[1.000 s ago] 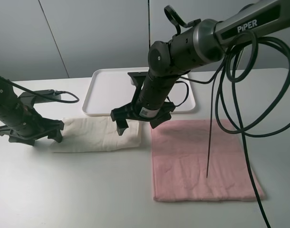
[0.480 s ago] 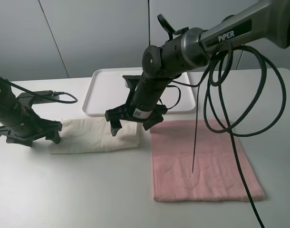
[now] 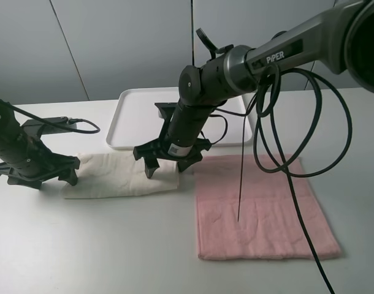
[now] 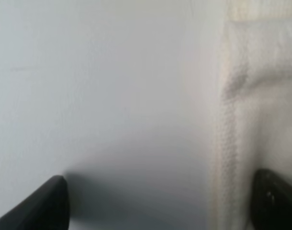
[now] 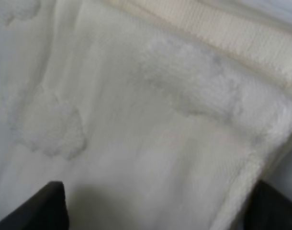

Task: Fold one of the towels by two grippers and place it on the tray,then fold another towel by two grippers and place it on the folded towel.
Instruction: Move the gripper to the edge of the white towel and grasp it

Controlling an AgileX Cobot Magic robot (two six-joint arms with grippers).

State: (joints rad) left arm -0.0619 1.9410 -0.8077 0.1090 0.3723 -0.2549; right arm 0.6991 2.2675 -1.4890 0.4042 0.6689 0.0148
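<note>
Left gripper (image 3: 40,177): jaws spread wide, low at the left end of the cream towel (image 3: 116,174). In the left wrist view one fingertip (image 4: 40,203) is over bare table (image 3: 83,245) and the other is over the towel's hem. Nothing pinched.
Cream towel: folded into a long strip, flat on the table just in front of the tray (image 3: 135,119), not on it.
Right gripper (image 3: 167,170): reaches across the middle, jaws spread, down on the strip's right end. The right wrist view shows terry between the fingertips, with no grip closed on it.
Pink towel (image 3: 267,214): flat, unfolded, just right of the cream strip. A black cable (image 3: 242,184) hangs over it.
</note>
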